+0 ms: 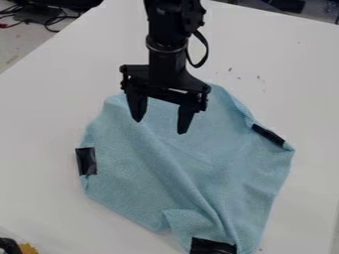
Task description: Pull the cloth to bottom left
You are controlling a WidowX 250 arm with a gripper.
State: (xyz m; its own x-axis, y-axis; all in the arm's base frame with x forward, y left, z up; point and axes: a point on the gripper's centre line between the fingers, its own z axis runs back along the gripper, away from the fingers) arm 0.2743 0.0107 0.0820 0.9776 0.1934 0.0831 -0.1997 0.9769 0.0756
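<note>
I have the black gripper (159, 127) hanging over the upper part of the light-blue cloth (142, 173), its two tapered fingers spread well apart with nothing between them. From here I can't tell whether the tips touch the fabric. The arm (169, 34) comes in from beyond the cloth's far edge, smooth and dark, with a thin cable loop (202, 49) standing off its side.

The cloth lies on the white table (39, 114), which shows as a smooth, flat surface around it. I see soft, finely textured fabric, spread in an uneven, many-sided shape, broad across the middle and narrowing toward the near edge. Its length runs at a slant, from far left to near right, and the narrow end points toward me and a little right. A long, rounded fold follows the same slant, and the near edge has a notch where the fabric tucks over.

Black tape marks the cloth at three places: a patch on its left edge (86, 161), a strip on its right edge (268, 135), and a glossy piece at its near end (212, 246). Beyond the cloth's far right side I see small dark specks (259, 78) on the table. Well off its near left side sits something yellow with a jagged rim (28, 248).
</note>
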